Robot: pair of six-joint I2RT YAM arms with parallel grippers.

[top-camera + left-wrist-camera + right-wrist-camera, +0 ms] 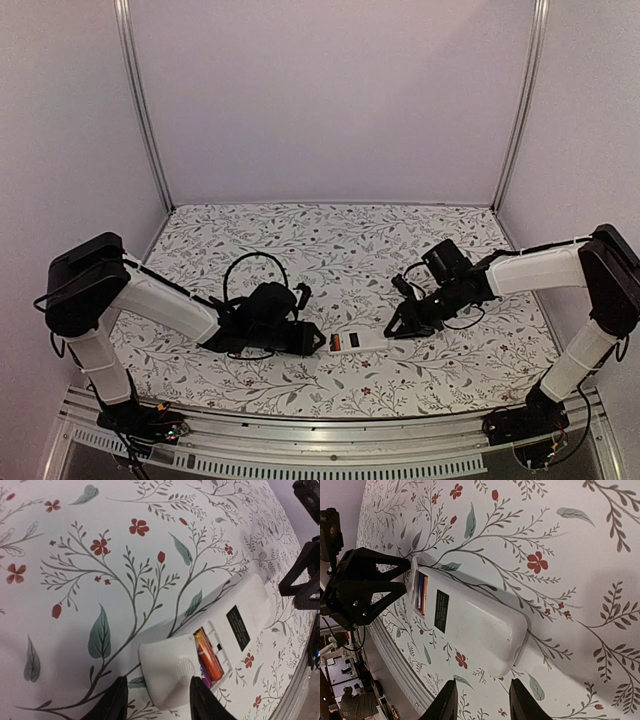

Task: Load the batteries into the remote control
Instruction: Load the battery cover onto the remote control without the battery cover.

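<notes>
The remote control (357,341) lies back up on the flowered table, its black label (238,627) showing. Its recess holds a reddish-orange battery (209,656) with a darker purple one (205,680) beside it; both also show in the right wrist view (422,594). A small flat white plastic piece (167,667) lies tilted over the near end of the recess, between my left gripper's (157,705) open fingers. My left gripper (318,342) sits at the remote's left end. My right gripper (395,325) is open and empty, its fingertips (482,702) just short of the remote's other end (470,620).
The table's metal front rail (330,440) runs close below the remote. Purple walls and frame posts (145,110) enclose the back and sides. My left gripper's black fingers (365,587) show at the remote's far end in the right wrist view.
</notes>
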